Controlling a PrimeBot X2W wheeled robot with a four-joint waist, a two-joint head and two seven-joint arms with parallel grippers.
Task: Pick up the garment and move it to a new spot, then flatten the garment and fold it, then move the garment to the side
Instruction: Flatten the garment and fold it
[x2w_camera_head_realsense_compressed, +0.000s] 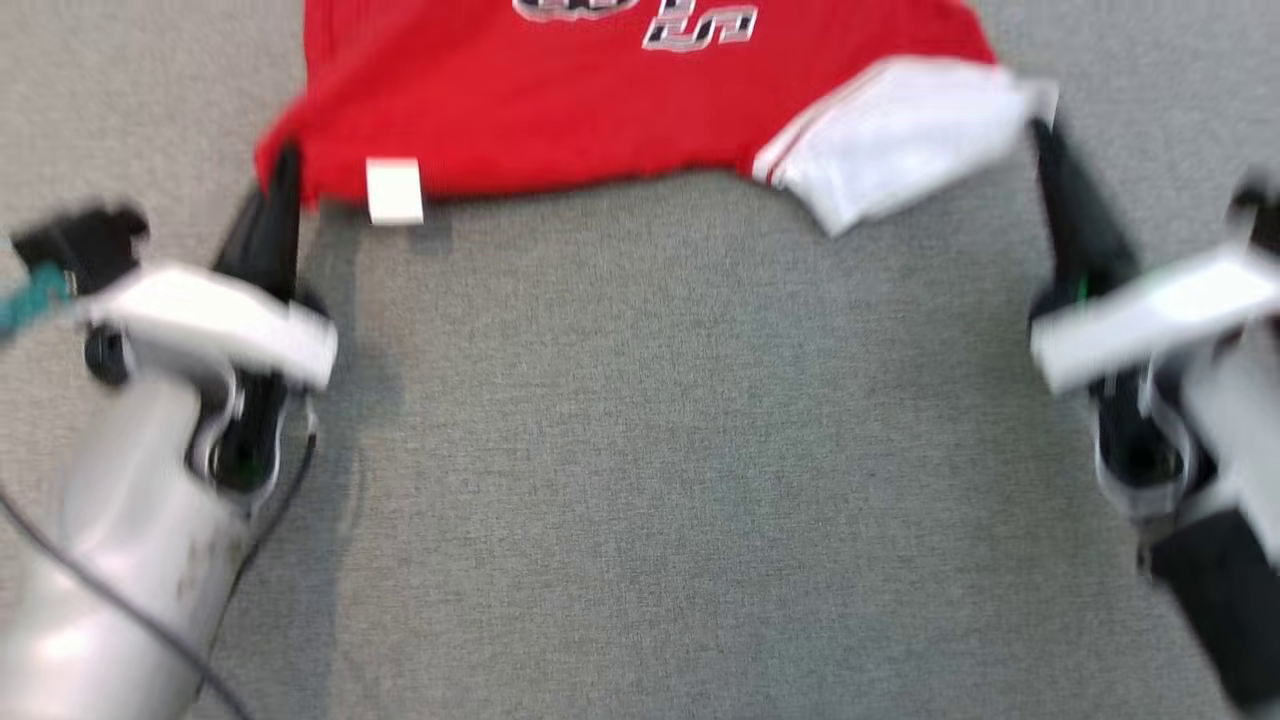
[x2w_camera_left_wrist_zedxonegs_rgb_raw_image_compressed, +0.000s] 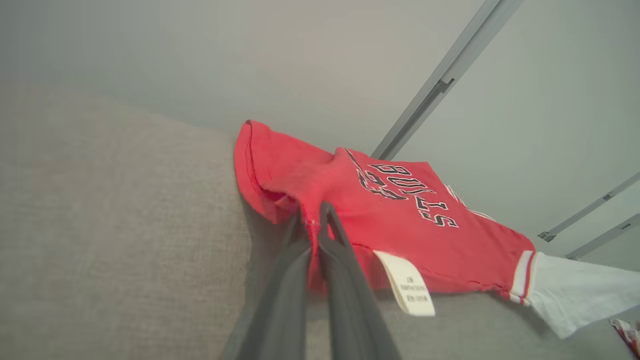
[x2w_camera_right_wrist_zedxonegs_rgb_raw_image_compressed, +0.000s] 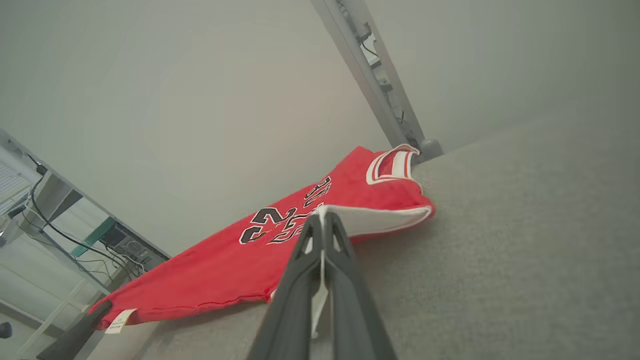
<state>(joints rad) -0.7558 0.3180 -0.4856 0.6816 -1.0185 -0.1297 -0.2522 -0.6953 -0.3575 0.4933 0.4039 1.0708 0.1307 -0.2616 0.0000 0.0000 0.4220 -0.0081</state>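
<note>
**Red jersey held at both near corners on grey cloth**

A coarse-woven grey surface (x2w_camera_head_realsense_compressed: 640, 450) carries the red jersey (x2w_camera_head_realsense_compressed: 600, 110) at its far side. It is a soft, lightly wrinkled knit, and a white panel (x2w_camera_head_realsense_compressed: 900, 140) with striped trim lies on my right. My left gripper (x2w_camera_head_realsense_compressed: 285, 175) has its long dark fingers pressed together on the red hem corner, and my right gripper (x2w_camera_head_realsense_compressed: 1045, 140) is clamped on the white panel's edge. The head view is blurred and crops the print. The left wrist view shows the black, white-edged lettering (x2w_camera_left_wrist_zedxonegs_rgb_raw_image_compressed: 415, 197) reading "BULLS". The right wrist view shows the number 23 (x2w_camera_right_wrist_zedxonegs_rgb_raw_image_compressed: 267, 225) and a striped opening (x2w_camera_right_wrist_zedxonegs_rgb_raw_image_compressed: 392, 167). A small white rectangular care label (x2w_camera_head_realsense_compressed: 394, 190) hangs from the hem just beside the left fingers.
</note>
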